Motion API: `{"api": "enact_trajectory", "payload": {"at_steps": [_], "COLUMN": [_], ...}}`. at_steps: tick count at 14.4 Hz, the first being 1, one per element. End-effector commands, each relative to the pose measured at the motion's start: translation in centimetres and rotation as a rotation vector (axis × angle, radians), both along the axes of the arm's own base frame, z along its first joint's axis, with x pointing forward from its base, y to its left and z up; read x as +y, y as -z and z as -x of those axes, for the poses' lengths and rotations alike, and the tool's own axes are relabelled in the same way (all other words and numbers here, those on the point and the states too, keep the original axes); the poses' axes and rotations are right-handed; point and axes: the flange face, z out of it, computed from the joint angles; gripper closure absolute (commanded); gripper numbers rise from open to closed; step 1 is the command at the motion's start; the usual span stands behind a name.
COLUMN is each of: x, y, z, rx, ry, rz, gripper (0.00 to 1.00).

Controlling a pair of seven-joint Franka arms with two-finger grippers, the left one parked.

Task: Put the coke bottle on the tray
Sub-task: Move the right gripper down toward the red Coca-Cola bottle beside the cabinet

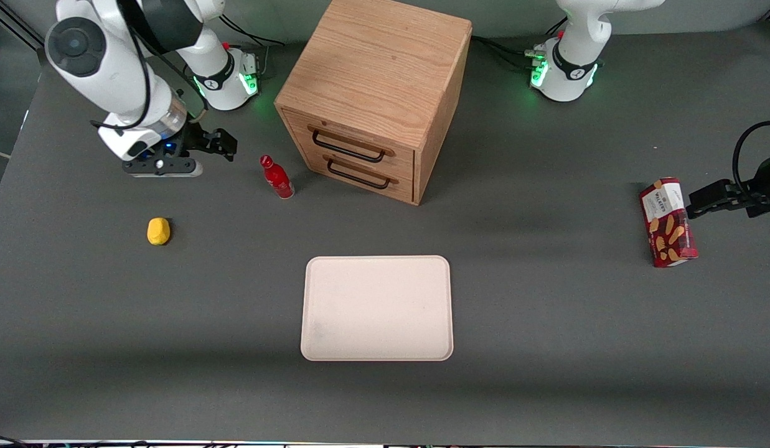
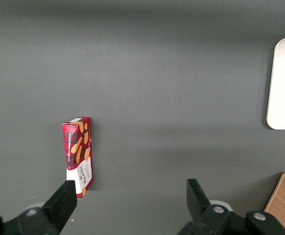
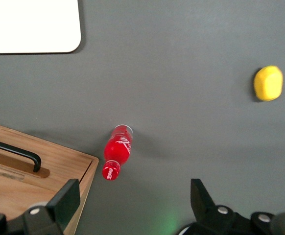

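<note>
Coke bottle (image 1: 277, 177) stood upright on the desk (image 1: 546, 348) in the front view, near the jaws of the gripper (image 1: 218, 144) and apart from them; the tray (image 1: 377, 308) lay nearer the camera. From the right wrist, the jaws gaped wide, holding nothing, with the coke bottle (image 3: 117, 158) below, beside the wooden cabinet (image 3: 30, 181).

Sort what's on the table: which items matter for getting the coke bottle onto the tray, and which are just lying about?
Job: coke bottle, upright beside the cabinet; tray, bare; gripper, open, apart from the bottle.
Lying about: wooden cabinet, yellow lump, red snack box.
</note>
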Motion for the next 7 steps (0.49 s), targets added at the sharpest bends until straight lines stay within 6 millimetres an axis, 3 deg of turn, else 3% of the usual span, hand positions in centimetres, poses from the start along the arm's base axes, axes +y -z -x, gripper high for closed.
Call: {"api": "enact_trajectory", "payload": {"at_steps": [1, 4, 7], "x": [0.6, 1.1, 2.8], "y": [3.6, 8.2, 10.7], "z": [2.7, 4.3, 5.6], "rx": [-0.027, -0.048, -0.051], "ry": [0.031, 0.025, 0.023], "rz": [-0.014, -0.02, -0.017], "gripper": [0.0, 0.0, 0.0]}}
